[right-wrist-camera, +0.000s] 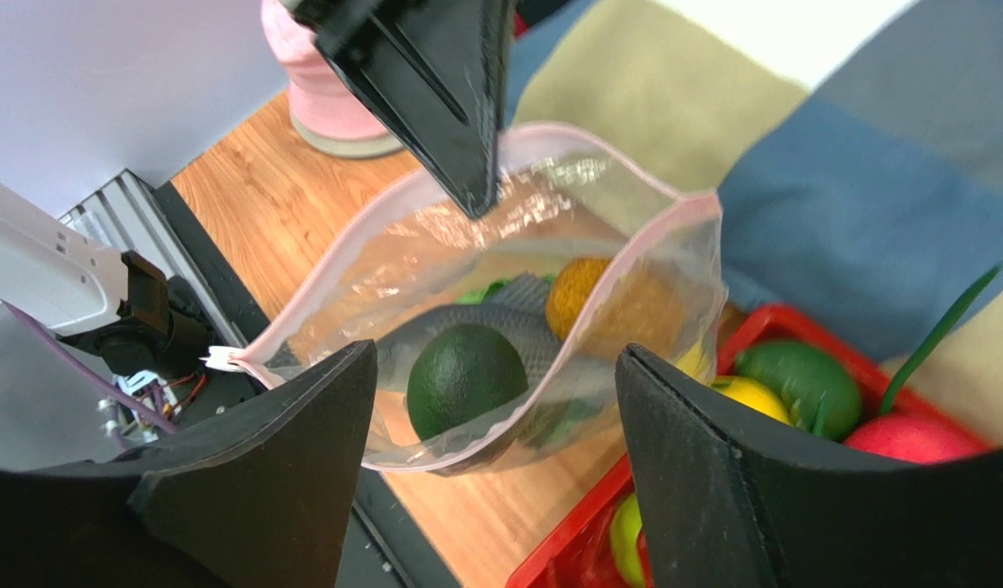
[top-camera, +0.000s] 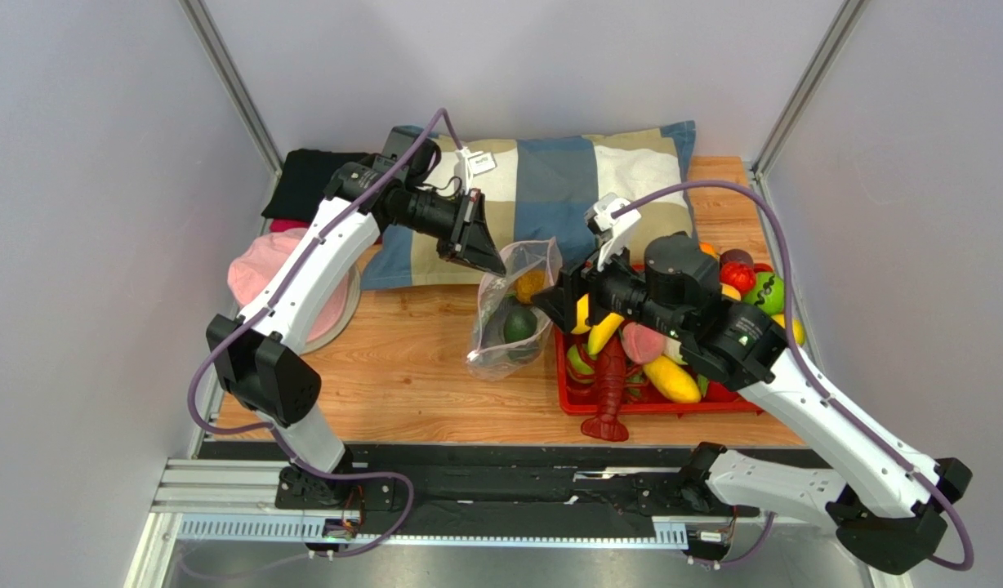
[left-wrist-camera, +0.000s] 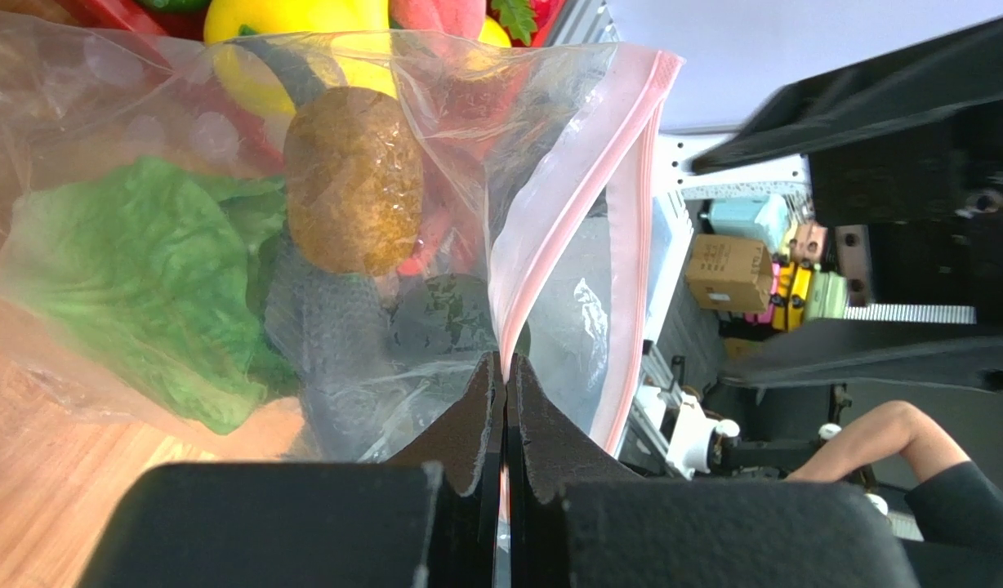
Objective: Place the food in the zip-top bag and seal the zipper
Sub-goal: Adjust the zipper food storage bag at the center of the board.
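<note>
The zip-top bag hangs on the wooden table just left of the red tray, its mouth open. My left gripper is shut on the zipper strip at the bag's top edge and holds it up. Inside the bag lie the lettuce, the orange-brown fruit and the grey fish. The right wrist view shows the dark green avocado inside too. My right gripper is open and empty, just beside the bag's mouth and its pink rim.
The red tray at the right holds several more toy foods, with a red lobster over its near left corner. A checked pillow lies behind the bag. A pink hat and black cloth lie at the left.
</note>
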Motion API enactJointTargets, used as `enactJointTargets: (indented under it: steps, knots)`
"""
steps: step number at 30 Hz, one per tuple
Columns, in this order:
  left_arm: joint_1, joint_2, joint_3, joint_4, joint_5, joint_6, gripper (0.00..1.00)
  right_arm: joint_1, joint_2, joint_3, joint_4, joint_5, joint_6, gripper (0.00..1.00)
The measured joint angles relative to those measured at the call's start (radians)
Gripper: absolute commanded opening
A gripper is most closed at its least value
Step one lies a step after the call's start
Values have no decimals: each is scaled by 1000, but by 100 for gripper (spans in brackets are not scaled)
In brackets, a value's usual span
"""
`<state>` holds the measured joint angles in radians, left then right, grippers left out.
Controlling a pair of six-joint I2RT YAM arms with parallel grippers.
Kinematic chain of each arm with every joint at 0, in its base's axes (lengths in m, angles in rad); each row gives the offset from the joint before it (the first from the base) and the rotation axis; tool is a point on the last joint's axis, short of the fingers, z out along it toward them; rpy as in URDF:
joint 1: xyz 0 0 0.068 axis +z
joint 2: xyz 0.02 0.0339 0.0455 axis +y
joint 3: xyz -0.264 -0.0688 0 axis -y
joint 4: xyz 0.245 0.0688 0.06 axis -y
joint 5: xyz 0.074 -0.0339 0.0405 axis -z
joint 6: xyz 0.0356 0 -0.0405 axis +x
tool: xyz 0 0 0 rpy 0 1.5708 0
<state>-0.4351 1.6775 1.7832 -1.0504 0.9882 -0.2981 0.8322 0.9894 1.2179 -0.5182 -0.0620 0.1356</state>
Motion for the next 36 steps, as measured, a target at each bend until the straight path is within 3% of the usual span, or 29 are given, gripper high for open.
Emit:
enactJointTargets:
  steps: [2,4,5,6,8,12,15,16,18,19,21,22,28,36]
  knots:
    - [0,-1,-2,1,0,-3,0,-2,18,-6,-32,7,47,72]
    - [0,-2,-3,3,1,-4,0,-5,44,-11,-55,5,82,59]
    - [0,-5,-6,5,2,-3,0,-8,61,-11,-63,-1,99,48]
    - [0,-8,-10,8,2,-3,0,-15,78,-11,-66,-10,113,24]
    - [0,-21,-23,8,3,0,0,-32,108,-11,-66,-39,132,0]
    - [-1,-51,-40,-1,3,23,1,-83,156,-11,-40,-132,183,0]
    - [-1,-69,-41,-24,-2,63,28,-100,175,-11,-6,-183,210,0]
    - [-1,-74,-41,-35,-4,80,45,-101,179,-11,15,-194,221,0]
    - [1,-84,-41,-55,-10,114,63,-101,182,-11,55,-202,244,0]
    - [9,-91,-45,-56,-11,125,78,-101,182,-10,72,-202,259,0]
    - [33,-128,-86,-32,-9,131,88,-101,185,-8,101,-198,288,0]
    - [62,-167,-138,8,-6,119,99,-101,187,-8,114,-191,303,0]
    - [294,-521,-478,249,-54,118,99,-118,211,-10,145,-123,387,0]
    - [250,-959,-771,377,-43,315,94,-140,267,-7,180,-31,510,0]
